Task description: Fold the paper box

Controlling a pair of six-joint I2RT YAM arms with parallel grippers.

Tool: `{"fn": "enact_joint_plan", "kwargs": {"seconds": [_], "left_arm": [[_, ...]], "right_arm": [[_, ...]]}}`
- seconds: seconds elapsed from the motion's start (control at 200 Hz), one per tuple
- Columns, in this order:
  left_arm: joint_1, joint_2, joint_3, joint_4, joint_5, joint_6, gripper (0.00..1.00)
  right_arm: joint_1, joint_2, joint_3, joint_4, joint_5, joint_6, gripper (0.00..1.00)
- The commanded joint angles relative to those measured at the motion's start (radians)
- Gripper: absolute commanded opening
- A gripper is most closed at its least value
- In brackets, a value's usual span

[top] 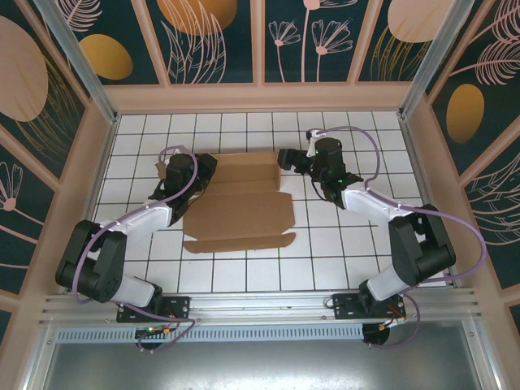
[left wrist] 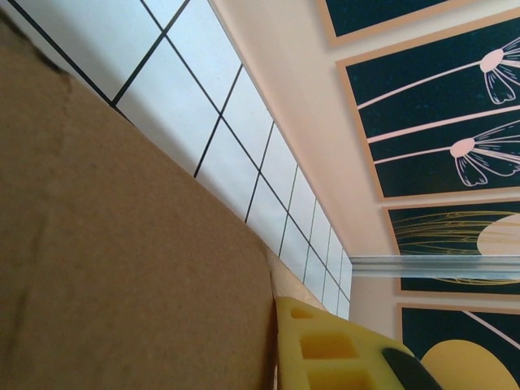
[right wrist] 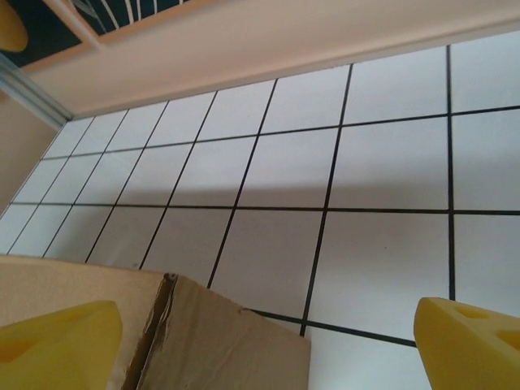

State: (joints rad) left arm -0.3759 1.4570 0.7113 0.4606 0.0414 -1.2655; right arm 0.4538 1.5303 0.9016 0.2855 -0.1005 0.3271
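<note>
I work in a lab test cell. Leaf-painted panels [top: 215, 41] in aluminium framing [top: 77, 57] wall my gridded white surface [top: 244, 276]; a mounting rail [top: 260, 307] runs along its near edge.

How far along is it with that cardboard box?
Barely begun. The paper box lies mostly flat, only its far end seeming lifted. In hand: the left gripper is at its left end, and the right gripper stands open at a corner. Remaining: raising the walls and tucking the tabs.
</note>
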Motion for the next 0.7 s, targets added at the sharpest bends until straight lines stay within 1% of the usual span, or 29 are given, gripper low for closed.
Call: {"fn": "enact_joint_plan", "kwargs": {"seconds": [0.0, 0.085, 0.26, 0.335, 0.39, 0.41, 0.45, 0.54, 0.696], "left_arm": [[-0.003, 0.025, -0.033, -0.12, 0.019, 0.031, 0.13], [-0.004, 0.034, -0.026, -0.124, 0.026, 0.031, 0.13], [-0.004, 0.043, -0.018, -0.124, 0.023, 0.031, 0.13], [-0.004, 0.05, -0.014, -0.117, 0.025, 0.026, 0.13], [-0.003, 0.054, -0.012, -0.115, 0.028, 0.024, 0.12], [-0.003, 0.055, -0.011, -0.116, 0.028, 0.025, 0.12], [-0.003, 0.055, -0.007, -0.115, 0.029, 0.025, 0.12], [-0.003, 0.054, -0.003, -0.121, 0.029, 0.029, 0.12], [-0.003, 0.049, 0.002, -0.125, 0.028, 0.031, 0.13]], "right_arm": [[0.023, 0.028, 0.038, -0.026, -0.024, -0.028, 0.9], [0.031, 0.021, 0.037, -0.048, 0.018, -0.05, 0.87], [0.041, -0.096, -0.093, 0.059, 0.068, -0.078, 0.83], [0.072, -0.108, -0.138, 0.081, 0.086, -0.11, 0.81], [0.088, -0.113, -0.179, 0.119, 0.109, -0.156, 0.76], [0.111, -0.115, -0.199, 0.142, 0.111, -0.177, 0.75], [0.129, -0.118, -0.243, 0.203, 0.135, -0.223, 0.75], [0.152, -0.103, -0.308, 0.319, 0.129, -0.293, 0.76], [0.166, -0.004, -0.287, 0.363, 0.185, -0.327, 0.8]]}}
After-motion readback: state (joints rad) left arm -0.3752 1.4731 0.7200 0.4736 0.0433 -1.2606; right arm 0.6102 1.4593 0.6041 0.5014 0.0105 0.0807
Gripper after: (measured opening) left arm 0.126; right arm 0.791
